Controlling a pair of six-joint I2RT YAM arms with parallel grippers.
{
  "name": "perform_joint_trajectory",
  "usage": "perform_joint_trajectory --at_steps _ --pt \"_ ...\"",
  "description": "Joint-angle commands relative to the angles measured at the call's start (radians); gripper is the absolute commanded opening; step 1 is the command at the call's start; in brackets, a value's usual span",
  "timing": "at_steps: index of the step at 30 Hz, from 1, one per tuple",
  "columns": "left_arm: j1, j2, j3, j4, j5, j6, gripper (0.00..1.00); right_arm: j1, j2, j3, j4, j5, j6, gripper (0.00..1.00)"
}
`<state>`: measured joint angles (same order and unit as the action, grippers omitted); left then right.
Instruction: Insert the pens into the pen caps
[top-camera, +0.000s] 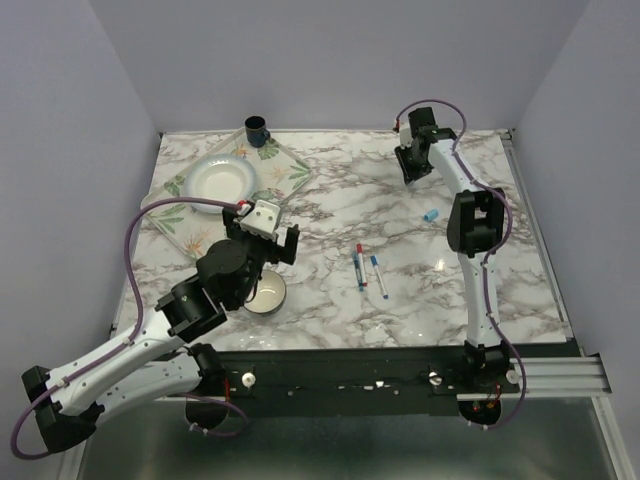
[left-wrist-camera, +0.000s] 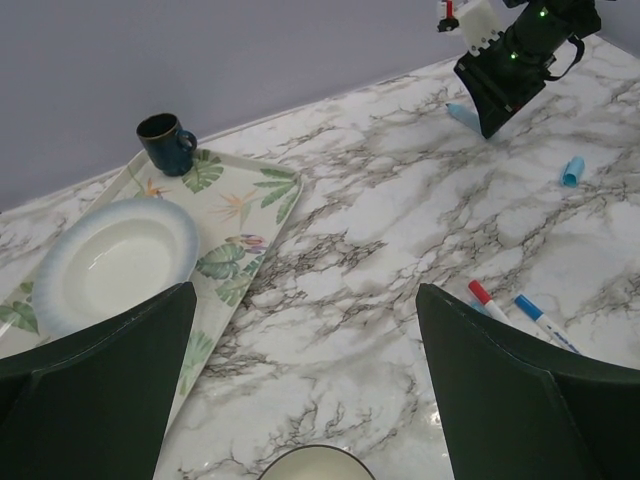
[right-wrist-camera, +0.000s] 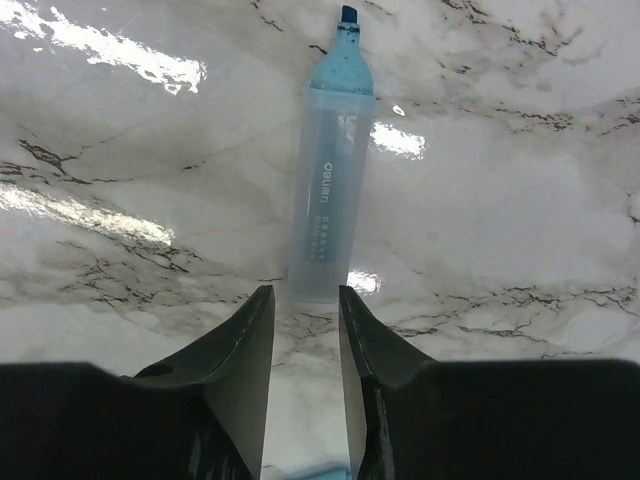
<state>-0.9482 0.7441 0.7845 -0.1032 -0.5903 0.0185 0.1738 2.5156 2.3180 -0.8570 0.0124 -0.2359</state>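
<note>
The thick light blue pen (right-wrist-camera: 330, 170) lies flat on the marble at the far right, its dark tip pointing away. My right gripper (right-wrist-camera: 307, 292) is down at the pen's near end, the jaws a narrow gap apart with bare marble between them; whether the tips touch the pen I cannot tell. From above this gripper (top-camera: 410, 170) is near the back wall. Two thin white pens, one red-ended (top-camera: 361, 252) and one blue-ended (top-camera: 379, 277), lie side by side mid-table. A light blue cap (top-camera: 431, 215) lies alone right of centre. My left gripper (left-wrist-camera: 305, 300) hangs wide open and empty.
A leaf-patterned tray (top-camera: 285, 160) at the back left carries a white plate (top-camera: 220, 180) and a dark mug (top-camera: 257, 130). A small white bowl (top-camera: 265, 293) stands under my left gripper. Walls close in the back and both sides.
</note>
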Motion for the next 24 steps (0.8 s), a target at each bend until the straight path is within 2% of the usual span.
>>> perform_joint_trajectory --at_steps 1,7,9,16,19,20,22,24 --pt "0.008 0.015 -0.021 0.051 -0.005 0.001 0.99 -0.013 0.040 0.058 -0.080 -0.066 0.069 0.44" --pt "0.023 0.061 -0.008 0.056 -0.005 0.000 0.99 -0.013 0.063 0.096 -0.108 -0.051 0.109 0.39" --pt "0.028 0.067 -0.007 0.068 0.001 -0.003 0.99 -0.014 0.068 0.103 -0.094 -0.072 0.110 0.34" --pt "0.051 0.090 0.018 0.069 -0.003 -0.015 0.99 -0.014 0.040 0.067 -0.060 -0.078 0.152 0.38" --pt "0.054 0.095 0.038 0.062 0.009 -0.014 0.99 -0.014 -0.056 -0.003 0.002 -0.135 0.182 0.50" --pt "0.054 0.097 0.038 0.065 0.020 -0.015 0.99 -0.013 -0.090 -0.015 0.019 -0.144 0.191 0.58" --pt "0.055 0.094 0.035 0.073 0.030 -0.014 0.99 -0.014 -0.144 -0.034 0.056 -0.166 0.233 0.65" --pt "0.055 0.089 0.029 0.076 0.046 -0.015 0.99 -0.028 -0.231 -0.110 0.152 -0.198 0.300 0.79"
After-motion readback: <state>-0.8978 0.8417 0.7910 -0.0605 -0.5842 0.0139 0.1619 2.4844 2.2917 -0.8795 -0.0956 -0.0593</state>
